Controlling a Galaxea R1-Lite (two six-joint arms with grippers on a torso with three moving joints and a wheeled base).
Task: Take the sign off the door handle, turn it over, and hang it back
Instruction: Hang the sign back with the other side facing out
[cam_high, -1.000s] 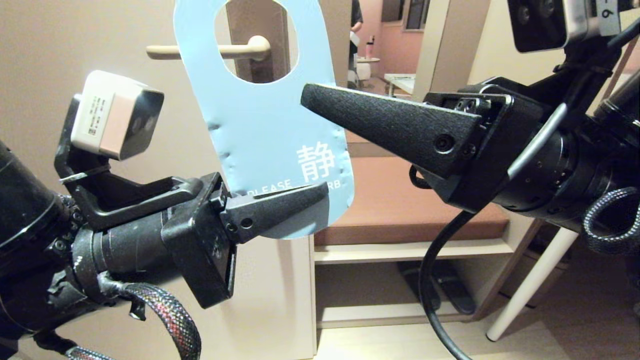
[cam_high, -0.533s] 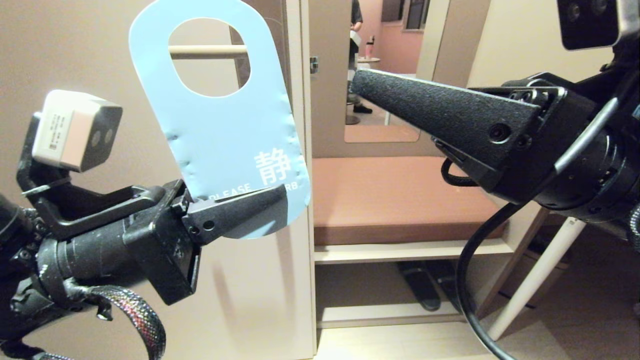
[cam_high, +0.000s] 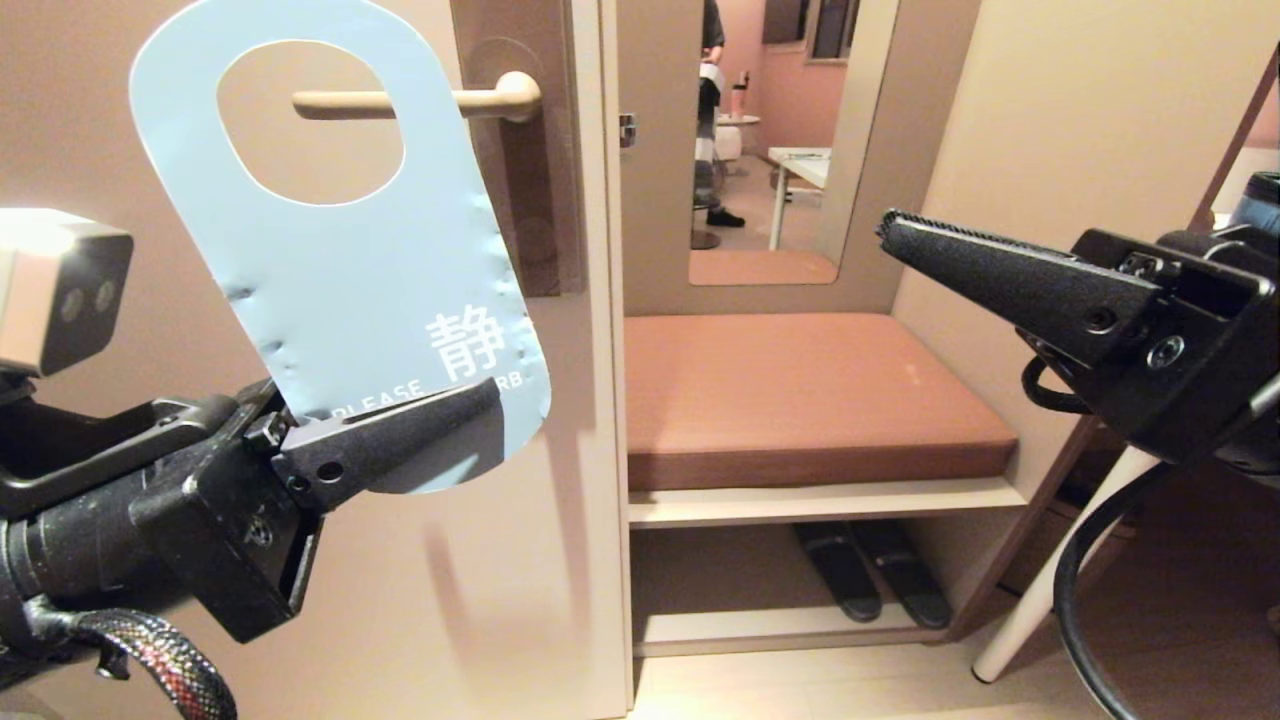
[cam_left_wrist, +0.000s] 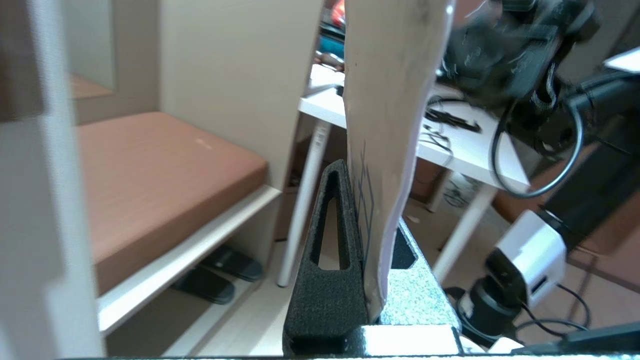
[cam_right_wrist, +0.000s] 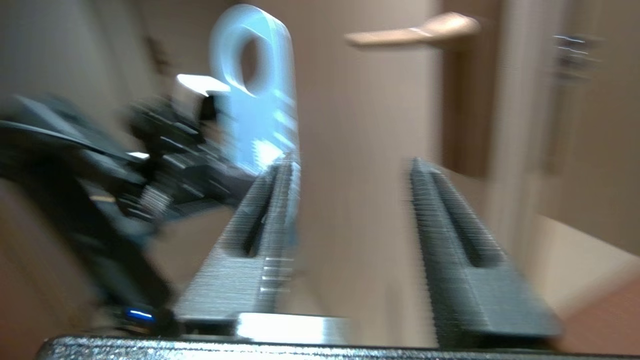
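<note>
Sign (cam_high: 340, 250), blue-grey face showing, stands upright in front of the door handle (cam_high: 415, 100), its hole level with the lever, probably lined up for rehanging. Left gripper (cam_high: 400, 440) reaches up, jaws clamped on the sign's lower end. Right gripper (cam_right_wrist: 350, 210) hangs well right of the handle, jaws apart, empty.

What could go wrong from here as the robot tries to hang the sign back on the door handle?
The left gripper pinches only the bottom edge of the sign, so the tall card may flex or pivot. Its hole sits in front of the door handle's free tip and could miss. The right gripper stands off right, giving no support.
</note>
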